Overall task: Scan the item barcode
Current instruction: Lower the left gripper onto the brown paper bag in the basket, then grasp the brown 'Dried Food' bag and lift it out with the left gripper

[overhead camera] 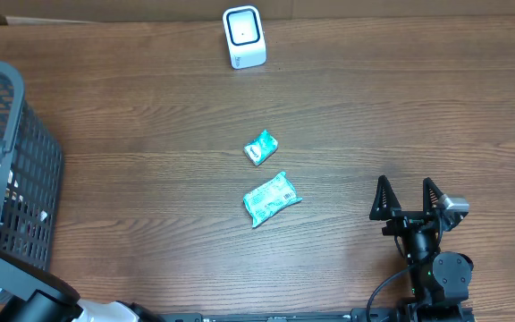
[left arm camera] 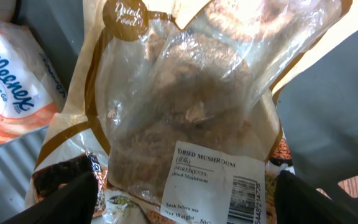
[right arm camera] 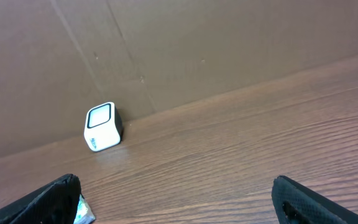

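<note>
Well, the left arm (overhead camera: pixel 21 288) reaches into the grey basket (overhead camera: pixel 27 170) at the table's (overhead camera: pixel 418 107) left edge; its wrist view shows the left gripper (left arm camera: pixel 184 186) with its fingers spread wide, one at each lower corner, clamping nothing; between them lies a clear dried mushroom bag (left arm camera: pixel 185 93), its white label (left arm camera: pixel 219 186) and barcode facing up, with a Kleenex pack (left arm camera: pixel 11 87) just beside it; the right gripper (overhead camera: pixel 406 192) hangs near the front right, jaws wide and empty, pointing towards the white scanner (overhead camera: pixel 244 36) against the far cardboard wall (right arm camera: pixel 197 50); two teal packets, a small packet (overhead camera: pixel 261 147) and a larger packet (overhead camera: pixel 272 199), lie mid-table, apart.
</note>
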Action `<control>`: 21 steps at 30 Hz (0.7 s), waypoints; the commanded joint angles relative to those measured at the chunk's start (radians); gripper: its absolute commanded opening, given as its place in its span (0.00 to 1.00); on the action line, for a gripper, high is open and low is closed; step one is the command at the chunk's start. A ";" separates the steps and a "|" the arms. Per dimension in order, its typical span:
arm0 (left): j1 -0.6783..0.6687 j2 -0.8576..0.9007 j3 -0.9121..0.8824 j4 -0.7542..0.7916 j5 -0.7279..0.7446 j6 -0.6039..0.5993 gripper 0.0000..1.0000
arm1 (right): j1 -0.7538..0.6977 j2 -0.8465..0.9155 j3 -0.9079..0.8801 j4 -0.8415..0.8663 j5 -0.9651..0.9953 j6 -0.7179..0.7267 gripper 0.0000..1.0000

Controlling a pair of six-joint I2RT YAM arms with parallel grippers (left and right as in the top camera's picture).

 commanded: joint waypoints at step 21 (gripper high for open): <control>-0.002 0.185 -0.008 0.051 0.008 0.026 0.22 | 0.008 -0.009 -0.010 0.007 0.013 -0.004 1.00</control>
